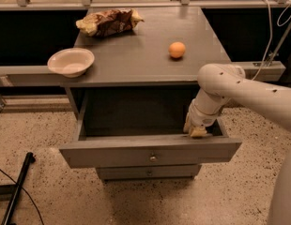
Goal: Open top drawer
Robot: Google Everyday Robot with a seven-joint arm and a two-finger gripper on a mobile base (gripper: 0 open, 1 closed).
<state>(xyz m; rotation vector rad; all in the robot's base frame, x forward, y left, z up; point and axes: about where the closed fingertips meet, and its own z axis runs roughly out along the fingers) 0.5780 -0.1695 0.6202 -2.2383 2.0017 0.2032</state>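
Observation:
The top drawer [150,150] is pulled far out of the grey cabinet. Its wide front carries a small round metal knob [153,158] at the centre, and its deep grey box looks empty. My gripper [197,131] hangs from the white arm at the right. It reaches down into the drawer's right end, just behind the front panel. A narrower grey drawer [148,172] below stays closed.
On the cabinet top [145,55] lie a white bowl [71,62] at the left edge, an orange [177,49] right of centre and a crumpled chip bag [108,22] at the back. A black pole [16,191] lies on the speckled floor at lower left.

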